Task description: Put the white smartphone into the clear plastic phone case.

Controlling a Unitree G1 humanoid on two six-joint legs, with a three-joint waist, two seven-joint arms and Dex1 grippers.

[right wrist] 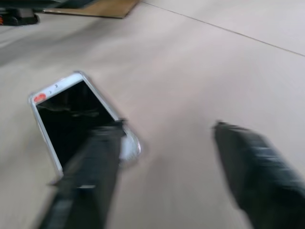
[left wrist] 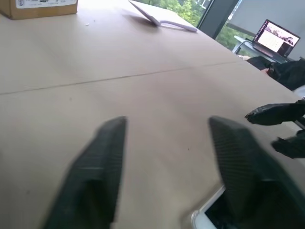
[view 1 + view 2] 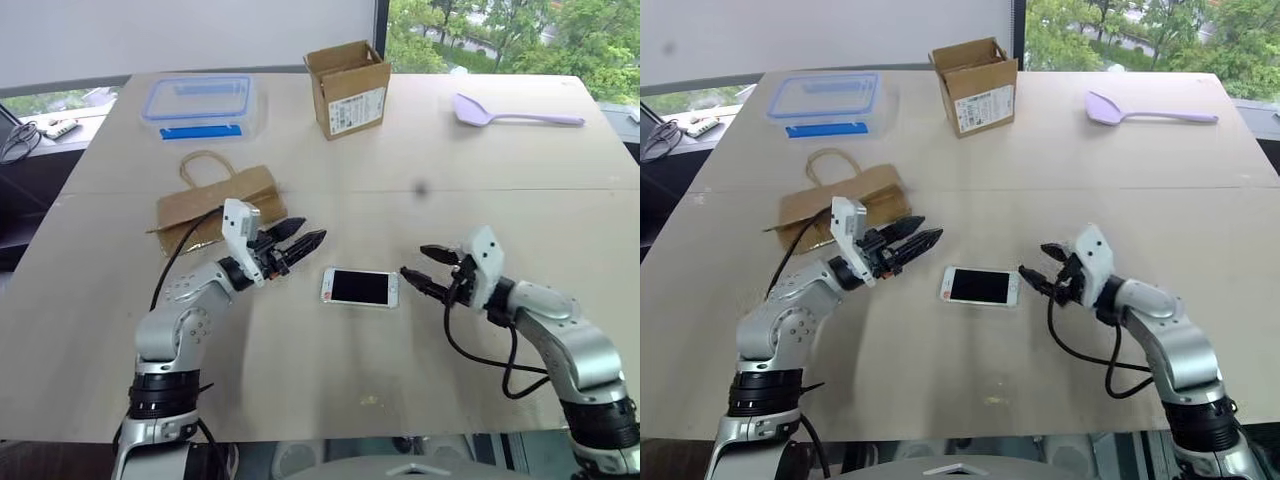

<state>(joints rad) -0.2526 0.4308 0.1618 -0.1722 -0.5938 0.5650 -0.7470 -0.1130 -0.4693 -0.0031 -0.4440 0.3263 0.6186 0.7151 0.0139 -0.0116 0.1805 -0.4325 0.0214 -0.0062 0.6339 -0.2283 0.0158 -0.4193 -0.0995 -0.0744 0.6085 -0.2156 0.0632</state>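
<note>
The white smartphone (image 3: 360, 287) lies flat, screen up, on the tan table (image 3: 330, 370), midway between my two grippers. A thin pale rim runs round it (image 1: 71, 119); I cannot tell whether that is the clear plastic phone case. My left gripper (image 3: 310, 232) hovers just left of the phone, open, pointing past its far side with nothing between its fingers (image 2: 102, 157). My right gripper (image 3: 414, 261) hovers just right of the phone, open and empty too. One corner of the phone (image 2: 209, 217) shows past a left finger, and the right gripper (image 2: 281, 124) shows beyond it.
At the back of the table stand a clear food box with a blue-rimmed lid (image 3: 197, 105) and an open cardboard box (image 3: 348, 88). A brown paper bag (image 3: 215, 205) lies behind my left gripper. A lilac spatula (image 3: 515, 115) lies at the back right.
</note>
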